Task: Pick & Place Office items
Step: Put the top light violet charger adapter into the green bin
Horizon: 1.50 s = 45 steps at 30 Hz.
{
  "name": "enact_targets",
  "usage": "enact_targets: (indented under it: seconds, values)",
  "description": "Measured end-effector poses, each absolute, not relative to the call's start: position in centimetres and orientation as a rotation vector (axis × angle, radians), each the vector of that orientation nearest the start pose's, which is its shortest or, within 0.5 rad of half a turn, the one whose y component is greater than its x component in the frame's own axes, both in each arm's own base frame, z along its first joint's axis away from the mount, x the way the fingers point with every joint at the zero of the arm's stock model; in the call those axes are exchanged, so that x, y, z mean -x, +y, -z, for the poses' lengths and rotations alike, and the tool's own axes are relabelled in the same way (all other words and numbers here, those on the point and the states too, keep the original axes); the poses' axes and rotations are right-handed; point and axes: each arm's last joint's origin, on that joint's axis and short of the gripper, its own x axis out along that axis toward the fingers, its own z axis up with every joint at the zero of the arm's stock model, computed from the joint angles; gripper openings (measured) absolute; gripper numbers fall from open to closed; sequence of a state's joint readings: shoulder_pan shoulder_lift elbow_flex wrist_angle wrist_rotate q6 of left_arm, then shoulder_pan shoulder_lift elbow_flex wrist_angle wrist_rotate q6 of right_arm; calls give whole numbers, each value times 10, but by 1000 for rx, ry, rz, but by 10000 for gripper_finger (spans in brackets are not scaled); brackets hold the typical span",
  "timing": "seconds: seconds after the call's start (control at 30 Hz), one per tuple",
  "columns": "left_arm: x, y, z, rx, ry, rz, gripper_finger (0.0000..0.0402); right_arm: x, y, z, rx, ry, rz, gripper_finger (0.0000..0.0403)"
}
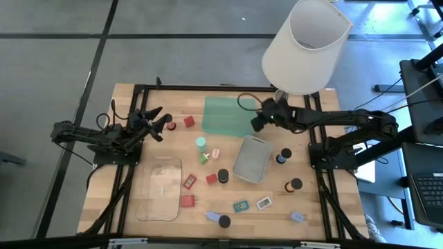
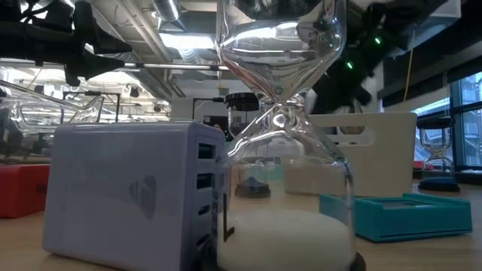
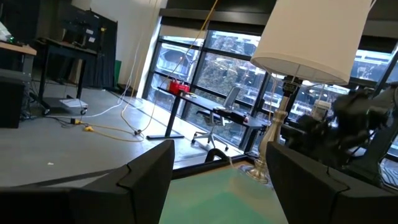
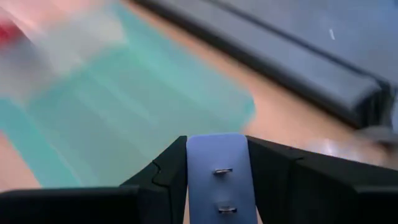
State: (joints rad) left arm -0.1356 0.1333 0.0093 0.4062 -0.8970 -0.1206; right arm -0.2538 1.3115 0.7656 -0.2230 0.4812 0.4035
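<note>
My right gripper [image 4: 221,186] is shut on a pale blue-grey piece [image 4: 221,163] with two small metal prongs. In the high view the right gripper [image 1: 255,124] hangs at the right edge of the green tray [image 1: 227,115]. The left gripper [image 1: 163,124] waits open at the table's left, with nothing between its fingers [image 3: 149,171]. Other office items lie loose on the wood: red blocks [image 1: 189,122], black caps [image 1: 223,176], a teal disc [image 1: 201,142] and small cards [image 1: 264,203]. My right gripper pinches the pale blue-grey piece by its two opposite sides [image 4: 191,167] between the two fingers. The pronged face is turned toward the wrist camera. The fingers slant down from the table's right side. The piece is lifted clear, above the green tray [image 4: 124,106].
A grey tray [image 1: 251,159] sits at mid-table and a clear tray [image 1: 160,187] at the near left. The white-shaded lamp [image 1: 308,45] stands at the far right, just behind the right arm. In the low view an hourglass [image 2: 282,150] and a pale charger block [image 2: 135,196] fill the foreground.
</note>
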Motion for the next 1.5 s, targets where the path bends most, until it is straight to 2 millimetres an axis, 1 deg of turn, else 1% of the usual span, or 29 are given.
enact_targets:
  seconds: [0.1,0.17,0.2,0.3,0.5,0.63,0.77,0.97,1.1,1.33,1.5]
  values:
    - [-94,10,-192,257,-297,-741,251,-262,-80,-235,-255,513,780,133]
    - [-94,10,-192,259,-297,-741,251,-270,-81,-238,-240,472,752,135]
    - [-94,10,-192,266,-300,-740,251,-273,-82,-237,-240,466,745,135]
    - [-94,10,-192,279,-306,-738,251,-284,-86,-224,-239,473,750,131]
    - [-93,10,-192,280,-306,-740,251,-303,-98,-190,-251,516,748,132]
    - [-93,10,-192,280,-306,-746,251,-307,-107,-176,-256,569,751,132]
    - [-93,11,-191,284,-306,-777,251,-312,-114,-175,-264,622,772,132]
    - [-93,11,-191,281,-298,-797,251,-317,-115,-170,-265,653,770,132]
    - [-93,11,-190,278,-294,-795,251,-317,-115,-164,-267,685,775,133]
    - [-93,11,-190,278,-294,-794,251,-316,-115,-163,-268,691,776,133]
    - [-93,11,-190,276,-291,-793,251,-314,-114,-161,-275,729,783,133]
